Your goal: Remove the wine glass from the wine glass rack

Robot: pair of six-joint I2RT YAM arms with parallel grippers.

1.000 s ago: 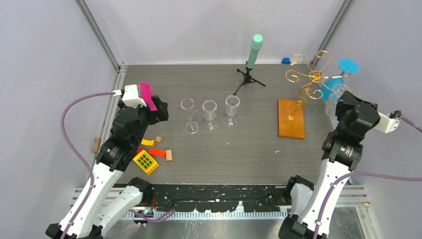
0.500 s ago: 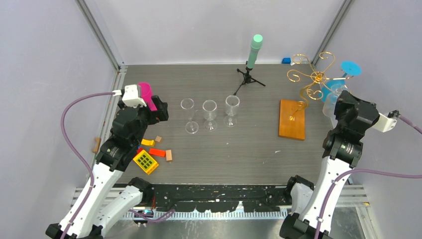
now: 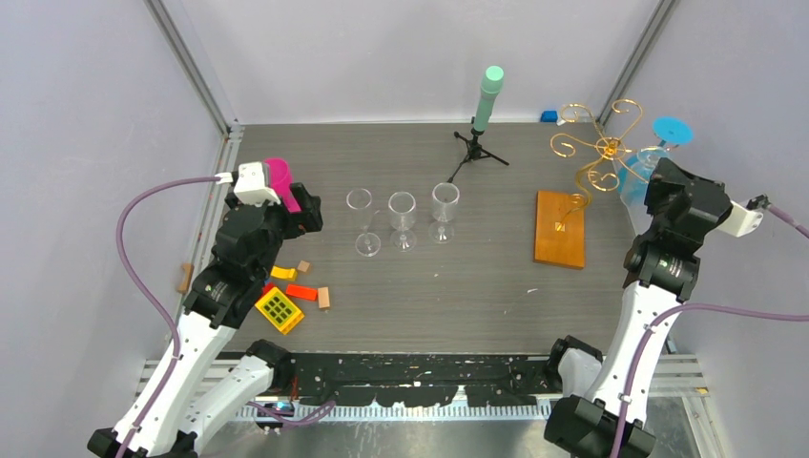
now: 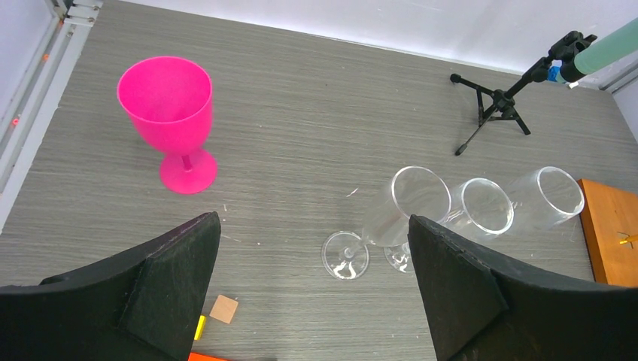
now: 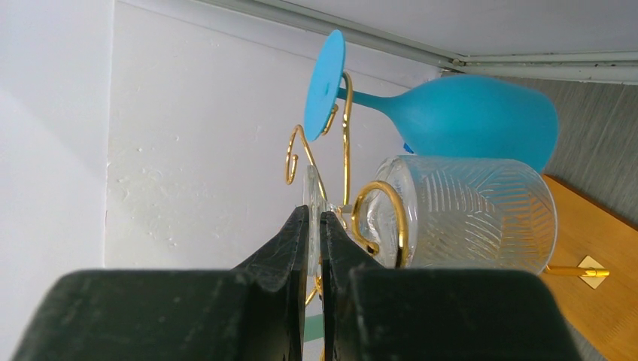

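The gold wire wine glass rack (image 3: 596, 148) stands on its orange-brown wooden base (image 3: 559, 227) at the back right. Two glasses hang from its curled arms: a blue wine glass (image 5: 466, 116) and a clear patterned wine glass (image 5: 474, 214). My right gripper (image 5: 314, 218) is shut on the clear glass's thin foot, which is seen edge-on between the fingers. In the top view the right gripper (image 3: 658, 179) sits just right of the rack. My left gripper (image 4: 312, 256) is open above the table with nothing in it, near the left side (image 3: 298, 208).
Three clear glasses (image 3: 402, 219) stand mid-table and a pink goblet (image 4: 169, 113) stands at the left. A black tripod with a mint-green cylinder (image 3: 485, 114) is at the back. Coloured blocks (image 3: 286, 296) lie front left. The right wall is close behind the rack.
My right wrist has moved back beside the rack, still shut on the glass's foot. The left arm has not moved.
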